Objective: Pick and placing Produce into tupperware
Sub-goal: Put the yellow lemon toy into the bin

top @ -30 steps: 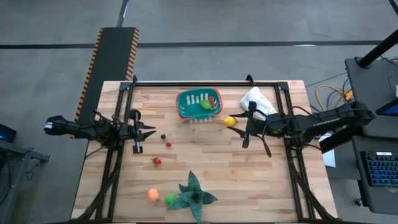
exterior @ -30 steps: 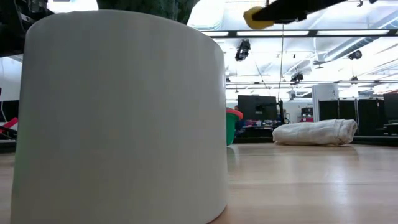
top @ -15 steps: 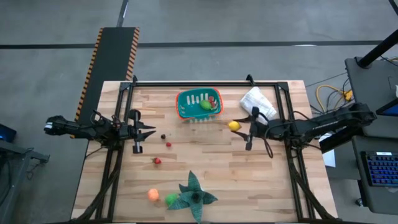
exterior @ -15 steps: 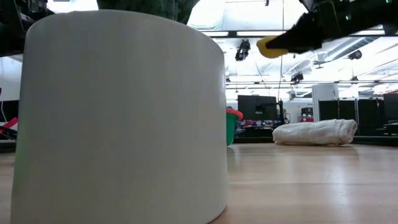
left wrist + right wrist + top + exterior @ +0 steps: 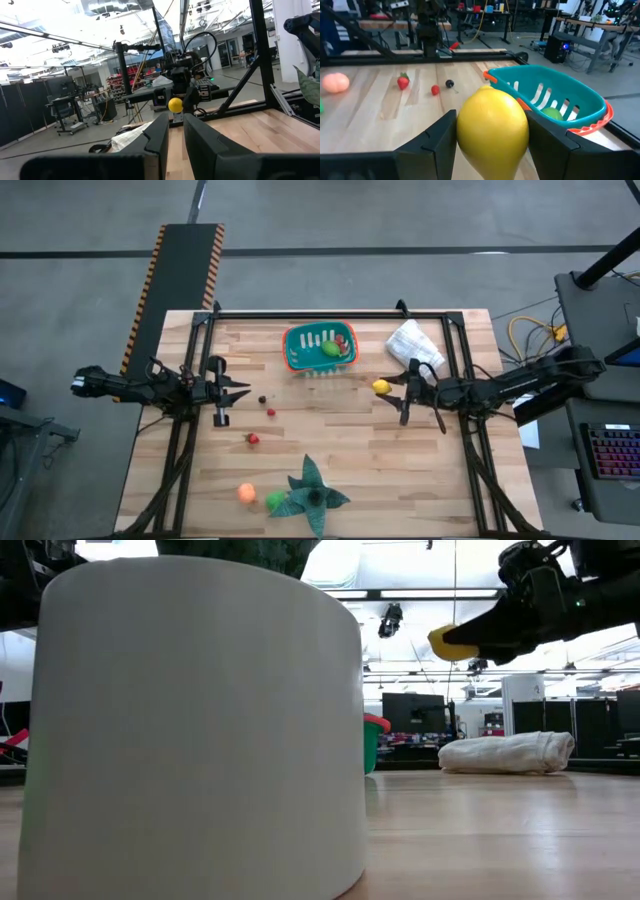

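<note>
The right gripper, its jaws clamped on a yellow lemon above the table, has the teal tupperware just to its far left, while the left gripper waits shut.

Right gripper holding yellow lemon near teal tub, left gripper waiting

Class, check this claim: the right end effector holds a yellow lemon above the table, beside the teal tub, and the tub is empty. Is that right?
One detail is wrong: the tub is not empty. The right wrist view shows a green piece of produce lying inside it. The rest stands: the right end effector holds the yellow lemon above the table, beside the teal tub.
</note>
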You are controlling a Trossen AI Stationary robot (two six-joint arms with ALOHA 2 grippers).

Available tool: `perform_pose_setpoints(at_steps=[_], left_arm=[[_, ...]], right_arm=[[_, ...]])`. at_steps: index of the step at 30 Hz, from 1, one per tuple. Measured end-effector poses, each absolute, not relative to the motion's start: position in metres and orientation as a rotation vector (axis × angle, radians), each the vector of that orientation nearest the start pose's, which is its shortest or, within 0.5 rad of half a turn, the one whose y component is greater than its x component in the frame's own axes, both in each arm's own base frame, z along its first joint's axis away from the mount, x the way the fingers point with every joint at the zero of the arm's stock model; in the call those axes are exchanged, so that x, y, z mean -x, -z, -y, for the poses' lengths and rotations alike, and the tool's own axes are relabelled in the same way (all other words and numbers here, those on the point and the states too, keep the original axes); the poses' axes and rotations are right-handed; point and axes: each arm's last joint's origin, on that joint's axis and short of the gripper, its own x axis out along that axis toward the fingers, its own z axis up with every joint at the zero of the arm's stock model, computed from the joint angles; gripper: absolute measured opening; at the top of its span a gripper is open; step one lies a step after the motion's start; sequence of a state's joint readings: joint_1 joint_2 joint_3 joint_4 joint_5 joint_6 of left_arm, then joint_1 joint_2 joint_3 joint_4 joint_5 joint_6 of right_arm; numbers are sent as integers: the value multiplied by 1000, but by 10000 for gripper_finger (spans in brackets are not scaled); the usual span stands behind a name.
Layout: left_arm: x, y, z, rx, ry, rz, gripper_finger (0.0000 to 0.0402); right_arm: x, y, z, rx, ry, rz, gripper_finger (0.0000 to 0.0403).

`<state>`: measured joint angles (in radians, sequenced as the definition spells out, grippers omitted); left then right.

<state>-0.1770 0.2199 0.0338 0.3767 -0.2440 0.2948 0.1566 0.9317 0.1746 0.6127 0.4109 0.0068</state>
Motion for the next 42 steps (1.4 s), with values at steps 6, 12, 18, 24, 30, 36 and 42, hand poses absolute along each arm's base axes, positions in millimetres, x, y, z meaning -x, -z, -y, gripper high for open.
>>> perform_pose_setpoints(at_steps=[6, 12, 18, 24, 30, 36, 42], left_arm=[[-108, -193, 12, -254, -94, 175, 46], [-108, -193, 12, -254, -94, 175, 46], [-108, -193, 12, -254, -94, 176, 46], [-108, -193, 12, -253, -95, 180, 46], [-108, -194, 12, -252, -94, 182, 46], [-108, -194, 12, -252, -94, 182, 46], [-108, -194, 12, -252, -94, 183, 46]], right_arm=[[-180, -179, -17, 23, 225, -84, 190], [-188, -176, -20, 25, 176, -35, 190], [-199, -172, -23, 19, 149, 45, 190], [-210, -178, -25, 97, 141, 187, 190], [-218, -191, -27, 202, 116, 257, 190], [-219, -210, -22, 273, 127, 322, 190], [-223, -228, -7, 301, 105, 291, 190]])
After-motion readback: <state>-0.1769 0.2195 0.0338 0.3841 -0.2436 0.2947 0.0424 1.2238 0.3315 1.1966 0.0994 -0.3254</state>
